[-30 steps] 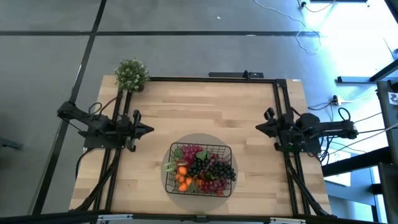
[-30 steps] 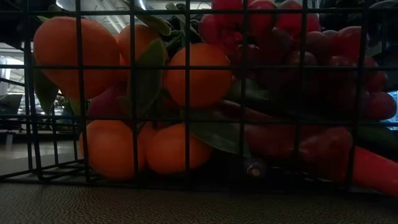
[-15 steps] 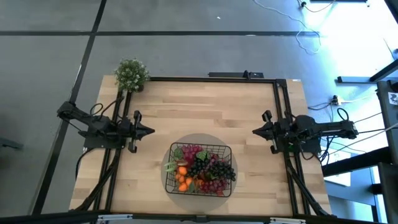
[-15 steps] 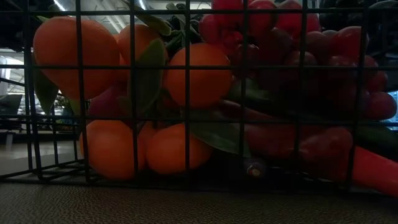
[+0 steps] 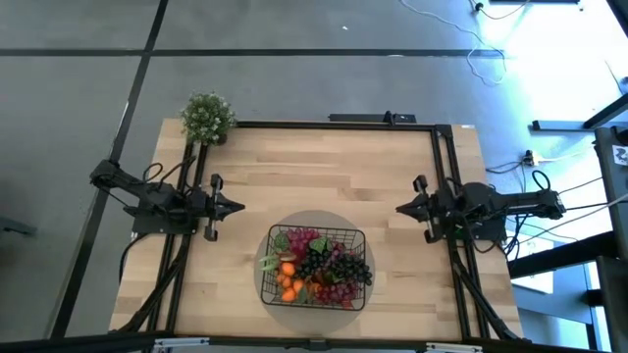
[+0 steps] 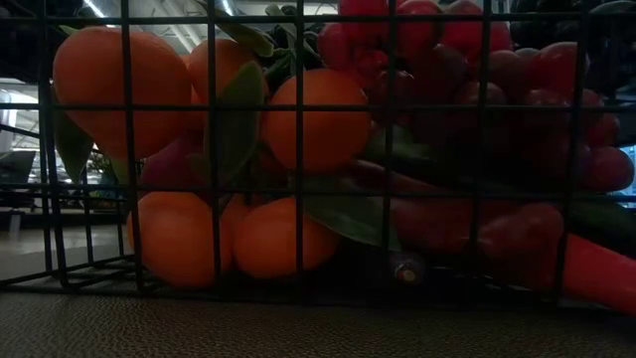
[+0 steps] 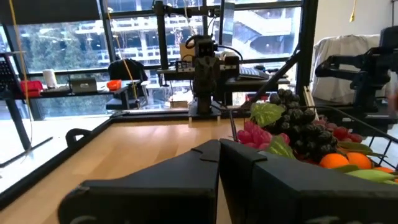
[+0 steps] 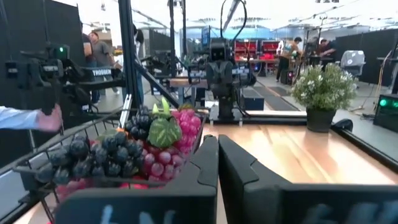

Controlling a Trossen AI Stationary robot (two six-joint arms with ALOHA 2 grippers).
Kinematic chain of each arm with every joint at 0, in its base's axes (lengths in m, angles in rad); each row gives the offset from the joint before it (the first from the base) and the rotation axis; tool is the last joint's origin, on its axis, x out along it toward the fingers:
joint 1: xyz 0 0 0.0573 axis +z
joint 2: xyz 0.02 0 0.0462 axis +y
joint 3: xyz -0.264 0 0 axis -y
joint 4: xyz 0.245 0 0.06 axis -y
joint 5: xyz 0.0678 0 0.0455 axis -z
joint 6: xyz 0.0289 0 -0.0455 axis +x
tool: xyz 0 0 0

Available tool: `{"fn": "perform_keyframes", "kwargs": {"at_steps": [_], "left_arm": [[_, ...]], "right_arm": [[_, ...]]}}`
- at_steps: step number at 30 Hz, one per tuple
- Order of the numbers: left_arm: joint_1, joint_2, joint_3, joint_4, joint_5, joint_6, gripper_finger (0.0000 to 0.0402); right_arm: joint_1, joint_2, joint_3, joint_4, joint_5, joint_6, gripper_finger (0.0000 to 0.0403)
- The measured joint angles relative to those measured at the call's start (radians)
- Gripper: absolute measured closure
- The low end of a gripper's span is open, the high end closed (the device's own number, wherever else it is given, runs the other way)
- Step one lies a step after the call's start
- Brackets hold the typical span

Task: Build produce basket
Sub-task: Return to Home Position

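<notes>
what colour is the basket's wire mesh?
Black. The rectangular black wire-mesh basket shows best in the low view, where its grid fills the picture.

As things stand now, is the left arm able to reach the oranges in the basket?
Probably yes. The left gripper hangs over bare wood to the left of the basket, with nothing between them. The oranges lie at the basket's left side and show uncovered from above.

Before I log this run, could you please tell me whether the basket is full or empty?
Full: the basket holds a heap of produce, with oranges and grape bunches, some above its rim.
</notes>
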Motion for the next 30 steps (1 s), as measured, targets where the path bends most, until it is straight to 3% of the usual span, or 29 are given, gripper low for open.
{"fn": "perform_keyframes", "kwargs": {"at_steps": [30], "left_arm": [[0.0,0.002,0.0,0.002,0.0,-0.012,0.0401]], "right_arm": [[0.0,0.0,0.0,-0.027,0.001,0.0,0.0402]]}}
